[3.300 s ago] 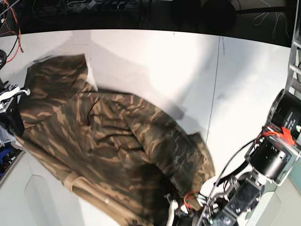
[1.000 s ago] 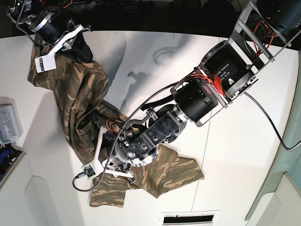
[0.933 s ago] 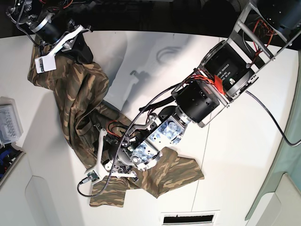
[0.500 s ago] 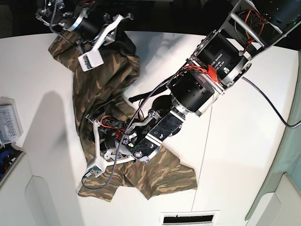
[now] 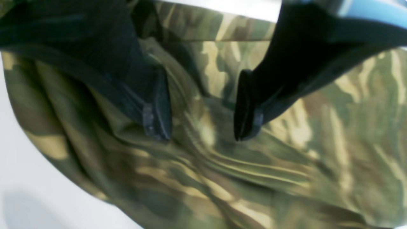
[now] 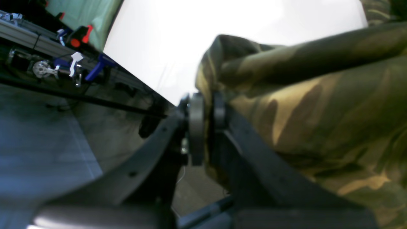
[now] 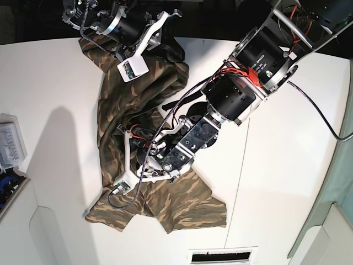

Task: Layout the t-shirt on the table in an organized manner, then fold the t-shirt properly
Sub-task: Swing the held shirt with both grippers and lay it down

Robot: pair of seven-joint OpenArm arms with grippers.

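Observation:
The camouflage t-shirt (image 7: 182,204) lies crumpled in a long band across the white table (image 7: 287,182), from the far edge down to the near left. In the base view my right gripper (image 7: 168,51) holds its far end. The right wrist view shows that gripper (image 6: 205,127) shut on a fold of the t-shirt (image 6: 318,105) near the table edge. My left gripper (image 7: 134,160) hovers over the shirt's middle. In the left wrist view the left gripper (image 5: 201,130) stands open just above the rumpled t-shirt (image 5: 286,165), nothing pinched between its fingers.
A grey plastic box (image 7: 11,144) sits at the table's left edge. A thin dark seam (image 7: 244,160) runs across the tabletop right of the shirt. A vent grille (image 7: 220,256) lies at the near edge. Dark rails and gear (image 6: 63,63) stand beyond the far edge.
My right gripper has carried the shirt's far end to the right along the far edge. The left jaws have spread wider over the cloth, and the lower part of the shirt has shifted slightly left.

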